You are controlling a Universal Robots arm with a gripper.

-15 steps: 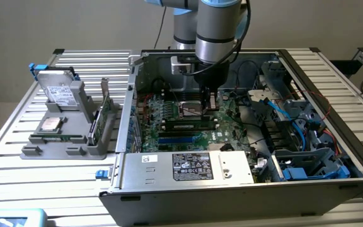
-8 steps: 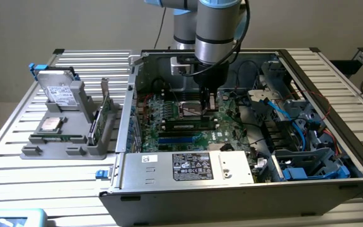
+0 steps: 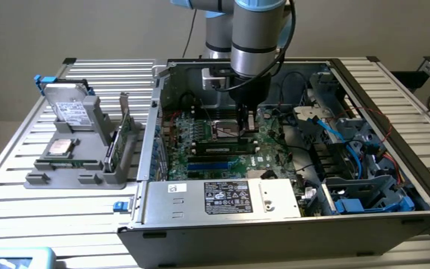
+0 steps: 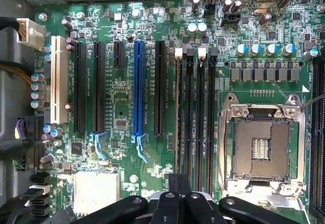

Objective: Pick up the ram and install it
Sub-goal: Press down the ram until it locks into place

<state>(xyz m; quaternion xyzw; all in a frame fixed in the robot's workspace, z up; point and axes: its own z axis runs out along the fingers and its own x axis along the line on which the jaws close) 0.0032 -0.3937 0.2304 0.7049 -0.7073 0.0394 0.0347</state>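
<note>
Tool [image 3: 248, 119] shut, low inside open computer case [image 3: 379, 101], above motherboard [image 3: 200, 140]; ram [image 3: 221, 150] seated

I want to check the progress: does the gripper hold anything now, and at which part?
Nothing is held. The gripper is shut and empty above the motherboard; a ram stick is seated in a memory slot.

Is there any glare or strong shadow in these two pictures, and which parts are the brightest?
Exterior view: soft, even light, the inside of the computer case darker beneath the arm, no hard glare. Wrist view: the motherboard brightly lit, mild shine on the metal frame of the empty processor socket; the gripper dark, almost a silhouette.
</note>
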